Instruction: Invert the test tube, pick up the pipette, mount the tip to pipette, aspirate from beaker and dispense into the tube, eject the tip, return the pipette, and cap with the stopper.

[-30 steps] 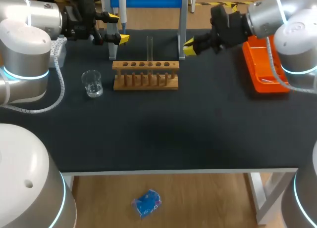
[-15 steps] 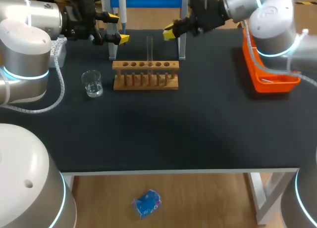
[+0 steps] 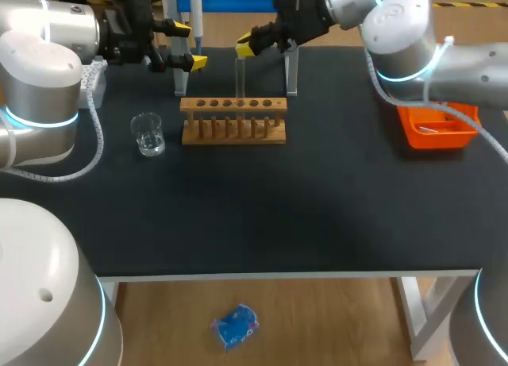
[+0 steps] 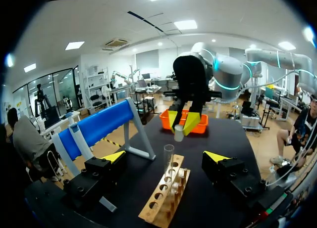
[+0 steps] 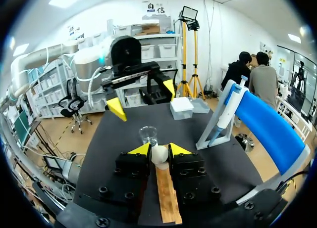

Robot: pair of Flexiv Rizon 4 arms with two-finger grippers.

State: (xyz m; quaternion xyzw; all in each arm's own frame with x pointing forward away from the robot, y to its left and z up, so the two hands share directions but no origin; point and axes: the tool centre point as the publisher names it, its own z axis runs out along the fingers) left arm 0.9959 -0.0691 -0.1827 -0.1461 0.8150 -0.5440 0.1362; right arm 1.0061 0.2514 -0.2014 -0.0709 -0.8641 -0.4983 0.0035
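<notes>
One step seems left to us, capping: overhead, our right gripper (image 3: 252, 45) hangs over the clear glass test tube (image 3: 240, 78) upright in the wooden rack (image 3: 232, 121) by the far edge of the table (image 3: 333, 207), blue pipette (image 3: 195, 13) hanging beyond; left wrist, our left gripper (image 4: 166, 157) gapes empty; right wrist, its jaws clamp the small white stopper (image 5: 158, 154).
</notes>
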